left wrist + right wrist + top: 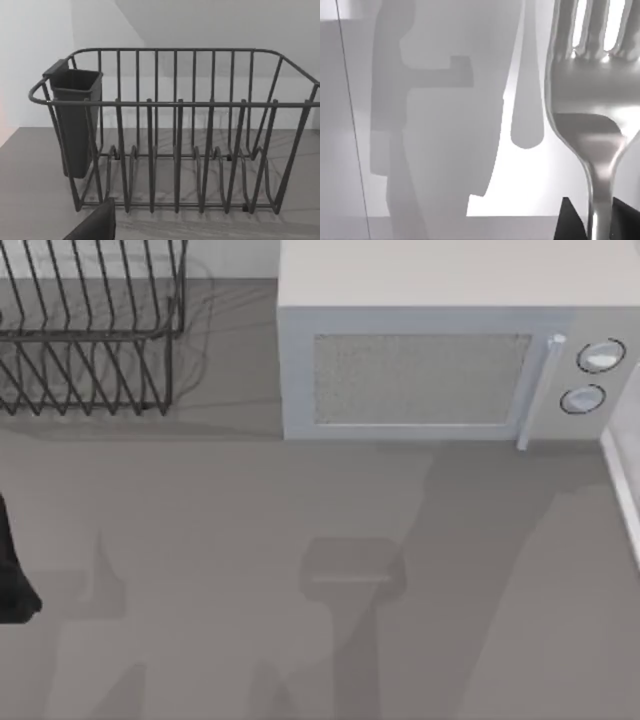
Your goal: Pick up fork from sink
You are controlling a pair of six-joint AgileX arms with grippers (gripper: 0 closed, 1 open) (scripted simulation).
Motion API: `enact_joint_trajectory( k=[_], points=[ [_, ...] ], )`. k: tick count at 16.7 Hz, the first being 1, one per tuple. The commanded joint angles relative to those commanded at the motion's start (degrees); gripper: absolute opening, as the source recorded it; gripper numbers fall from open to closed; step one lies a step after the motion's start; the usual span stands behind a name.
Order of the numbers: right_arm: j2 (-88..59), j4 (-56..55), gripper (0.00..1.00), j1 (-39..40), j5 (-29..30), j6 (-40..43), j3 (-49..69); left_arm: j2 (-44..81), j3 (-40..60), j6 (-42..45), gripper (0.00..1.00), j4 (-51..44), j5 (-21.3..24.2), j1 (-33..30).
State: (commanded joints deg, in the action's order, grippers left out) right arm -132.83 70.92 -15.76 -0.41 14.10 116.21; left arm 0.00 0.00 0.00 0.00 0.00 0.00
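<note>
While the fork (592,95) shows up close in the right wrist view, the right gripper (595,220) holds its thin handle between two dark fingers, tines pointing away. A microwave (420,370) stands along the worktop's (250,570) back edge, a wire dish rack (90,330) at the back left corner. The left arm (12,570) waits at the left edge; I cannot tell about its fingers.
</note>
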Motion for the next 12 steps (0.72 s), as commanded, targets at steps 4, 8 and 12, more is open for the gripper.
enact_joint_trajectory(
  k=[4, 8, 12],
  points=[
    [0.0, 0.2, 0.00, 0.1, 0.0, -0.1, 0.2, 0.0, 0.0, 0.0, 1.00, 0.0, 0.0, 0.0],
    [3.7, 2.0, 0.00, 3.3, 0.2, -3.4, -1.1, 0.0, 0.0, 0.0, 1.00, 0.0, 0.0, 0.0],
    [14.7, 6.0, 0.00, 12.0, 0.9, -12.6, -4.7, 0.0, 0.0, 0.0, 1.00, 0.0, 0.0, 0.0]
  ],
)
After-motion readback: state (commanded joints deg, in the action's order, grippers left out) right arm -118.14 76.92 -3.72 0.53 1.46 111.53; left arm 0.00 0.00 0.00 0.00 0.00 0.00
